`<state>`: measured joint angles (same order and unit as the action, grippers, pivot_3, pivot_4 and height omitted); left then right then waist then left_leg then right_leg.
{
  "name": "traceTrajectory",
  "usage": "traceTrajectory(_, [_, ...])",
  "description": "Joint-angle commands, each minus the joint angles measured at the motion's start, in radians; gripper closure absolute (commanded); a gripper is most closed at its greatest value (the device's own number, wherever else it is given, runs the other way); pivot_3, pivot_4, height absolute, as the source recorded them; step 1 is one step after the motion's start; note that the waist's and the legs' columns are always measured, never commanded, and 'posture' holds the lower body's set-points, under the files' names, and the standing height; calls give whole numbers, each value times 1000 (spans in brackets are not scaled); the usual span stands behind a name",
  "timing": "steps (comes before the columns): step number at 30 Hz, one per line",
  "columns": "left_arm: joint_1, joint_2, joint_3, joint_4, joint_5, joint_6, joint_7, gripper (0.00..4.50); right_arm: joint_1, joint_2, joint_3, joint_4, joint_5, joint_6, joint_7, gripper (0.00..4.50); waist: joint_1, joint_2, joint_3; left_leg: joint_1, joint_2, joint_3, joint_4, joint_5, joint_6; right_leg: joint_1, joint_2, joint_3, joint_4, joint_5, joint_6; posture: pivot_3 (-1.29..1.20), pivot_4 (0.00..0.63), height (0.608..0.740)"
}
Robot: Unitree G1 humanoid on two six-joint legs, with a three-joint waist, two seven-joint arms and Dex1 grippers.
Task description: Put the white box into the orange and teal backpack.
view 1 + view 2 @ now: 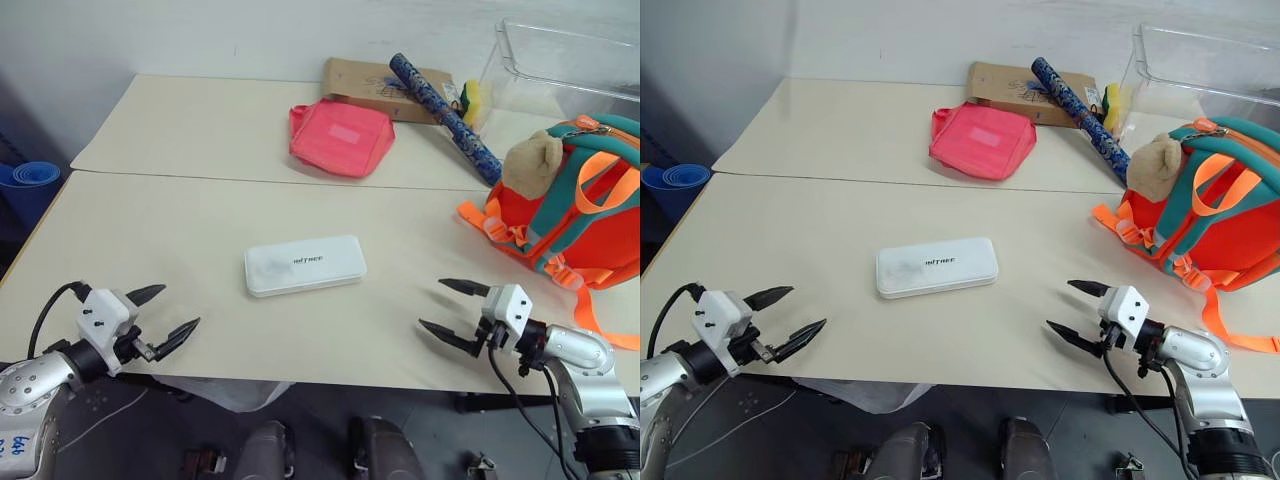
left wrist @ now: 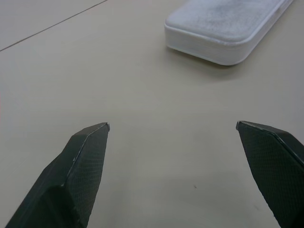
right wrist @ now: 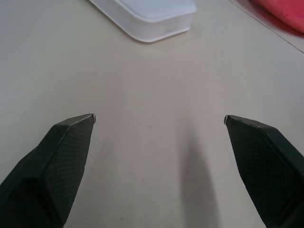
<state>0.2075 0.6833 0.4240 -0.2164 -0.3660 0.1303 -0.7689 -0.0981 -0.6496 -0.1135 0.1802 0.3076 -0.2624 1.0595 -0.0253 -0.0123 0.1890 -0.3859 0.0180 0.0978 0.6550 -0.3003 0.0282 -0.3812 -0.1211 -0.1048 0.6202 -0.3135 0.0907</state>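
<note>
The white box (image 1: 305, 265) lies flat on the cream worktop (image 1: 180, 215) at the centre of the frame, lid up, untouched. Lower left, the left end effector (image 1: 168, 315) hovers with its two black fingers spread wide and nothing between them; lower right, the right end effector (image 1: 455, 310) does the same, fingers apart and empty, both aimed inward toward the box. At the right edge sits the orange and teal backpack (image 1: 575, 215), a plush bear head on its near side; whether its opening is unzipped I can't tell from here.

So this looks like the very first step: the approach, with no grasp made. The next move calls for both end effectors to close the gap and hold the box between them, one at each end. It's a low, flat case, so the fingers must come in close to the surface. The pink-red pouch (image 1: 340, 135) in the upper middle is well clear of the path.
</note>
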Motion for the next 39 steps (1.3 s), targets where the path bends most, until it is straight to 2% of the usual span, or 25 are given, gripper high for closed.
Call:
traceTrajectory(1, [-34,9,13,10,-7,5,14,0,-18,13,2,-25,38,22,14,40,0,0,0,0,0,0,0,0,0,0,0,0,0,0,0,0,150,740])
traceTrajectory(4, [-50,38,9,1,-31,102,9,0,-44,23,24,-132,82,158,-13,40,-1,0,0,0,0,0,0,1,1,0,0,0,1,0,0,0,150,740])
traceTrajectory(6, [-84,46,10,-20,-80,198,21,0,-126,27,87,-228,69,352,-79,413,-7,1,0,0,0,0,0,1,1,-1,0,0,1,0,0,0,150,740])
traceTrajectory(7, [-103,45,5,-23,-82,219,36,186,-162,24,119,-261,46,419,-98,647,-8,2,1,0,0,0,0,1,1,-2,0,1,2,0,0,0,150,740])
traceTrajectory(11, [-192,14,-44,-42,-73,332,131,1206,-289,48,191,-240,-82,535,-226,1994,2,2,1,-1,0,0,-1,1,-5,-5,-1,0,4,-1,-1,0,150,740])
traceTrajectory(15, [-294,-48,-170,-45,-29,401,209,2458,-409,81,254,-90,-237,500,-337,3409,15,2,1,-5,-4,1,-1,4,1,-9,-4,0,7,-1,-1,0,150,740])
traceTrajectory(18, [-346,-84,-225,-23,1,412,245,3450,-455,119,274,-25,-274,466,-367,4458,17,1,1,-6,-6,4,-1,6,3,-10,-5,1,8,0,0,0,150,740])
traceTrajectory(21, [-386,-115,-258,-14,-3,406,241,4357,-481,170,281,16,-267,433,-347,4500,13,1,1,-7,-5,5,-1,7,3,-11,-3,1,9,0,0,0,150,740])
traceTrajectory(28, [-423,-124,-334,2,15,408,200,4357,-419,174,296,-87,-194,521,-213,4500,4,1,1,-6,-2,5,-1,9,1,-10,2,1,9,0,0,0,150,740])
traceTrajectory(34, [-419,-131,-374,-12,15,400,155,4357,-321,100,245,-256,-128,629,-161,4500,7,1,1,-5,-2,5,-1,9,1,-9,1,2,8,0,0,0,150,740])
traceTrajectory(39, [-400,-140,-427,-39,-7,402,90,4357,-180,-20,159,-441,-43,716,-99,4500,27,1,1,-5,-2,5,-2,8,1,-10,0,2,7,0,0,0,150,740])
